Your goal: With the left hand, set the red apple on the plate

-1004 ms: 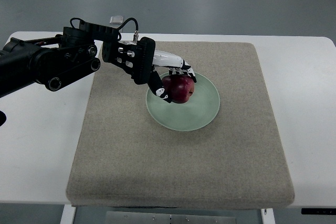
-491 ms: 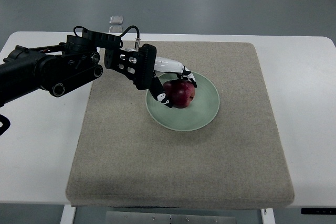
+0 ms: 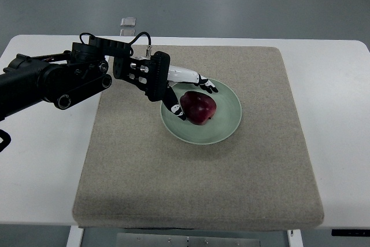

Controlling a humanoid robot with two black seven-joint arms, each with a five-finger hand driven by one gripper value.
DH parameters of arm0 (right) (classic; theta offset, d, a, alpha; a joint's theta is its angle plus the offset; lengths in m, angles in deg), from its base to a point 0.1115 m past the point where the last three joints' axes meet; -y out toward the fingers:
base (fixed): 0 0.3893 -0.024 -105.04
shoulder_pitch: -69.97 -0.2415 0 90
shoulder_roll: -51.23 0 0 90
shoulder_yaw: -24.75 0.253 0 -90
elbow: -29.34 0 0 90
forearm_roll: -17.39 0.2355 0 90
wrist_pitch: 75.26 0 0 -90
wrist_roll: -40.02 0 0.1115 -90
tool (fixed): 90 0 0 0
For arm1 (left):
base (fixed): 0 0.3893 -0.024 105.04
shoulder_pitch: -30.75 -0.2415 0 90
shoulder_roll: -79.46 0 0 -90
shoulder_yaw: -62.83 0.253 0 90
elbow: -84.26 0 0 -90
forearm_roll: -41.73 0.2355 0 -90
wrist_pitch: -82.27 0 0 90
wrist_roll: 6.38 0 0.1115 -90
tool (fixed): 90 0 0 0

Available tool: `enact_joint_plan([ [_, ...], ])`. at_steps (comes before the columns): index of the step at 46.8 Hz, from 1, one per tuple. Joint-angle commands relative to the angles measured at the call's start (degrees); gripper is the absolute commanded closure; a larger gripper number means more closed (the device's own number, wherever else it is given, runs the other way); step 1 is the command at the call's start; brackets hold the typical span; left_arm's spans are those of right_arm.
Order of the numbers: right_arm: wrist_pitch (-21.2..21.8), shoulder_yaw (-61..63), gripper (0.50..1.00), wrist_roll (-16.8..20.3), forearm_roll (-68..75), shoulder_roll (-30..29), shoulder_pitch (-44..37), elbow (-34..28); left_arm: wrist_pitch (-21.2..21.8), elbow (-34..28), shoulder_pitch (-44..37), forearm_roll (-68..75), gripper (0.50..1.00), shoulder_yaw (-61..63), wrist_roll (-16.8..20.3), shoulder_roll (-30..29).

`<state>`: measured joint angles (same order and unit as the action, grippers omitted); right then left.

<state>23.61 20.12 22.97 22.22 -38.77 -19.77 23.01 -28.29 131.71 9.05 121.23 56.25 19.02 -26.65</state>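
White table (image 3: 335, 114) on grey floor (image 3: 231, 4) carries a beige mat (image 3: 196, 183); apple (image 3: 198, 108) on the plate (image 3: 225, 120); left hand (image 3: 173, 88) spread beside it.

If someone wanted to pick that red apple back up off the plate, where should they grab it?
Probably around its wide middle, coming down from above. The red apple is round and sits in the shallow green plate, whose raised rim would hinder a low sideways reach. The left hand lies spread at its left and far side, so the right and near sides are the free ones.
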Motion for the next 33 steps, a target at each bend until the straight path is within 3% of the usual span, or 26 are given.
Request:
enact_joint_plan([
  [1,0.0,0.0,0.536,0.0,0.0,0.0,0.0,0.0,0.0,-0.1,0.1,0.0,0.557,-0.1,0.0,0.0],
  [33,0.0,0.0,0.536,0.0,0.0,0.0,0.0,0.0,0.1,-9.9,1.8,0.0,0.542,-2.0,0.0,-0.9],
])
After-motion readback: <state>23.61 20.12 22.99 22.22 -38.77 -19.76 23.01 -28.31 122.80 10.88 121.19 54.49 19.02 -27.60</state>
